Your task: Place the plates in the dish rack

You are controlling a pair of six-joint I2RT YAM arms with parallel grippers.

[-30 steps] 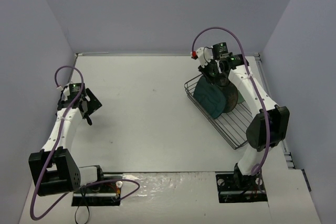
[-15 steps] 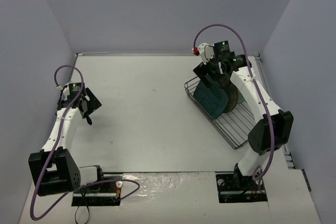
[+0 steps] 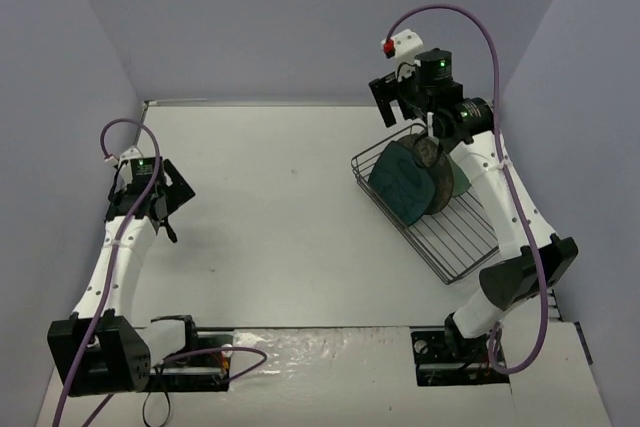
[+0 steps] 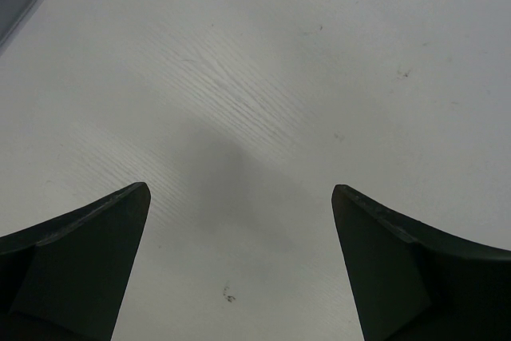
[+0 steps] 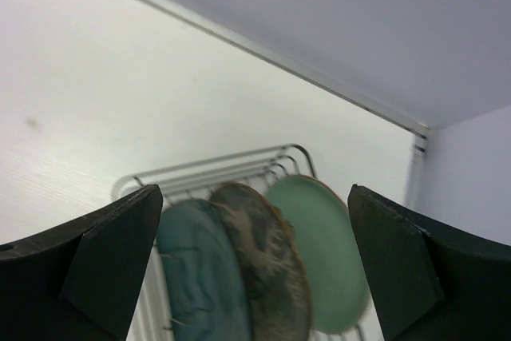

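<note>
The grey wire dish rack [image 3: 452, 250] sits at the right of the table, and all three plates stand on edge in it, side by side. The square dark teal plate [image 3: 398, 188] is on the left, the grey-brown plate [image 3: 431, 173] is in the middle, and the mint-green plate [image 3: 458, 181] is behind. My right gripper [image 3: 408, 115] hangs above them, open and holding nothing. Its wrist view looks down on the teal plate [image 5: 196, 273], the grey-brown plate [image 5: 263, 257], the mint-green plate [image 5: 323, 249] and the rack [image 5: 215, 169], between its spread fingers [image 5: 253, 193]. My left gripper [image 3: 160, 202] is open over bare table [image 4: 241, 189].
The enclosure's back wall and right wall stand close behind the rack, with the table's back edge [image 5: 239, 41] just beyond it. Bare table [image 3: 270, 207] stretches between the two arms. The near half of the rack [image 3: 462, 232] holds no plates.
My right gripper has opened, let go of the dark teal plate and risen above the rack. The plate stays standing in its slot. The left arm has shifted slightly.
</note>
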